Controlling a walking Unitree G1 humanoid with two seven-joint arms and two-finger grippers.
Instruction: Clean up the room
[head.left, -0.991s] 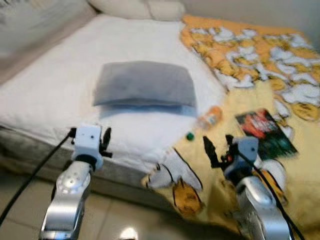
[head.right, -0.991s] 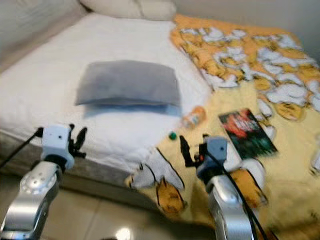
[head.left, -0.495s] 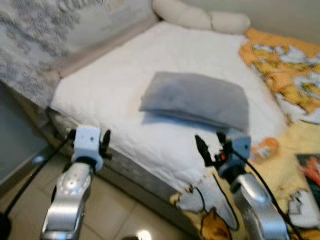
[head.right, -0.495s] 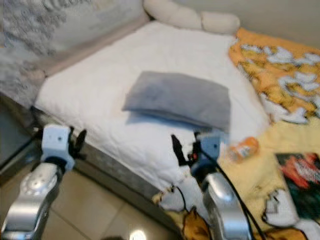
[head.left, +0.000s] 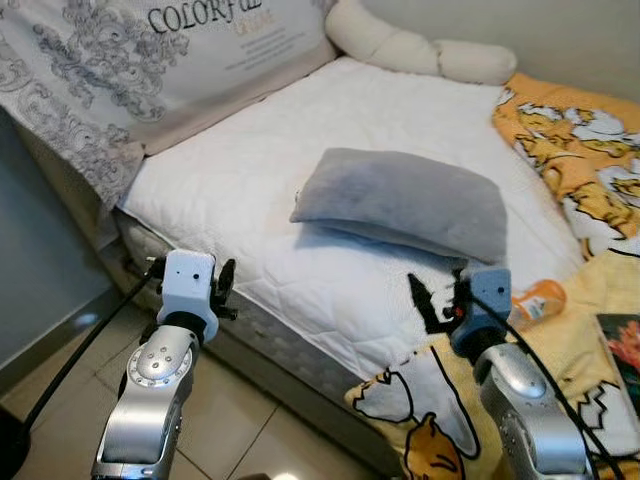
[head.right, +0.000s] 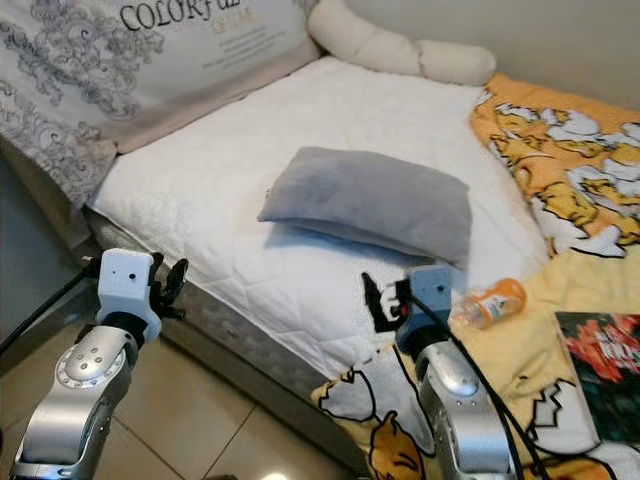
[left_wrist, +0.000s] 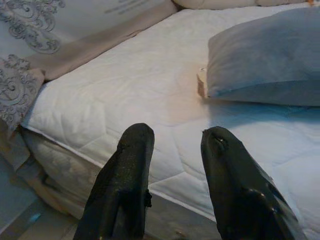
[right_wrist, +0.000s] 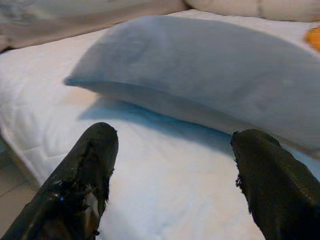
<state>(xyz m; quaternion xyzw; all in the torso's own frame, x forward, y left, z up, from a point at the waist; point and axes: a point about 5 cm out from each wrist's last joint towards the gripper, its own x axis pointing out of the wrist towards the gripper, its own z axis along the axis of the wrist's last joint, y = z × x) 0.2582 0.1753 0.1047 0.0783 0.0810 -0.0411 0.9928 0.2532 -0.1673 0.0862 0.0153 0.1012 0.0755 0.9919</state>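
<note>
One grey pillow (head.left: 405, 201), one orange bottle (head.left: 537, 300), one book (head.right: 603, 370), two pincers.

A matt grey cloth pillow (head.left: 405, 202) lies beyond the jaws on a white quilted mattress (head.left: 250, 190). The floor tiles (head.left: 220, 420) look glossy, the arms brushed silver metal.
</note>
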